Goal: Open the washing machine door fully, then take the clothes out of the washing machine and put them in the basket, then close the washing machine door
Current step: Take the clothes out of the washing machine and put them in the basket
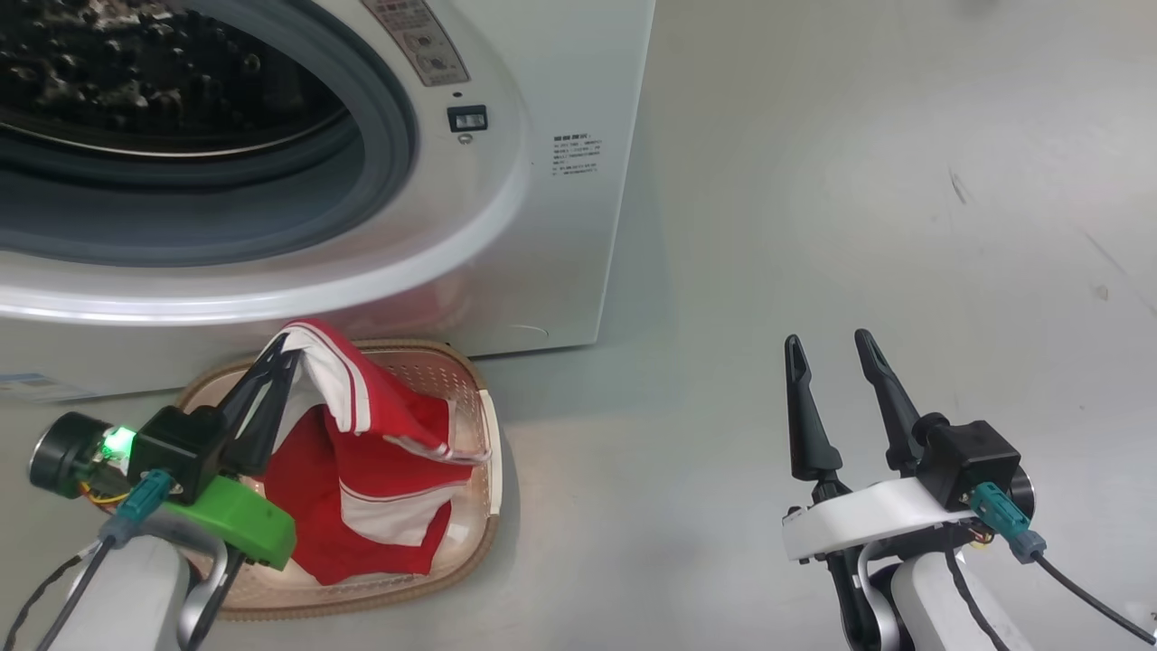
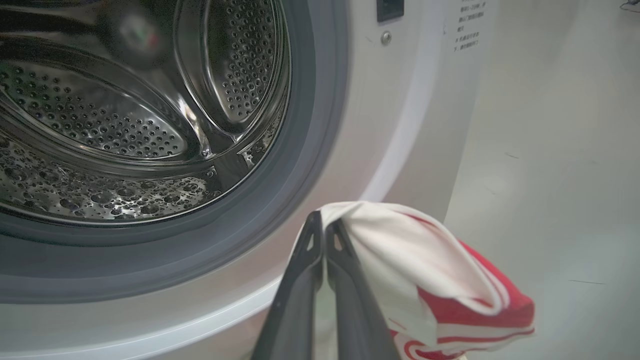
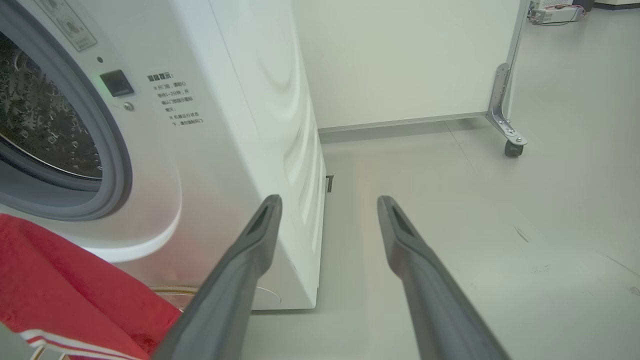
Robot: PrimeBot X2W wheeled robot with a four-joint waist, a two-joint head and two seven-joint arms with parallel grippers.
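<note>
My left hand [image 1: 278,354] is pinched shut on the white edge of a red garment [image 1: 380,470] and holds it up over the basket [image 1: 486,425]. The basket sits on the floor [image 1: 813,181], tight against the washer [image 1: 560,271] and just under the drum mouth. I judge it was put there so the carry is short: out of the mouth and straight down. Most of the cloth hangs inside the basket, but one fold comes close to the right rim, so letting go here might leave some trailing out. My right hand [image 1: 829,339] stands wide and empty, well apart over bare floor with free room all round. The drum [image 2: 125,140] looks empty, though I can't see all of it. The washer's front bulges close above my left hand, so the open way is back and to the right.
</note>
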